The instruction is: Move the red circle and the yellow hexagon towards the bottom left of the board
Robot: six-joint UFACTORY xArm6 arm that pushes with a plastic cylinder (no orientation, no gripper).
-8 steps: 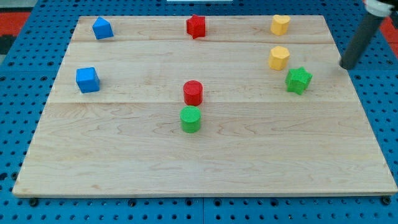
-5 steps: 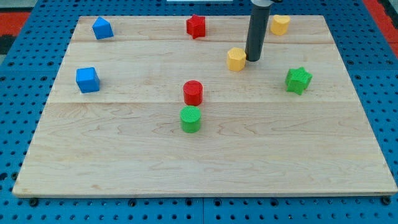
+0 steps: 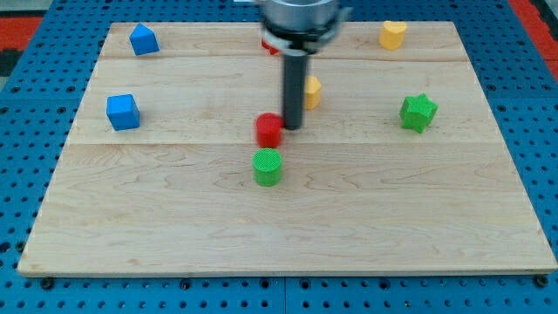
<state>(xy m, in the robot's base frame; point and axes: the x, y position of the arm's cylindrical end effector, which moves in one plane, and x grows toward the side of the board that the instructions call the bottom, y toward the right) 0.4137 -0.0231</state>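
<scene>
Blue cube and blue house-shaped block: well apart from my tip, toward the view's left, near the left edge of the wooden worktop.

Red circle: just beside my tip on its left, touching or nearly so; contact cannot be confirmed.

Green cylinder: near my tip, below and slightly left of it.

My tip: lower end of a straight dark rod, held upright, descending from a blurred mount at the view's top centre. No pincer fitted, so nothing to read as apart, together or clamped.

Red block: above my tip, mostly hidden behind the mount; shape not discernible.

Yellow hexagon: just right of the rod, above my tip, partly hidden by the rod.

Yellow block: well apart, upper right.

Green star: well apart, to the right.
</scene>
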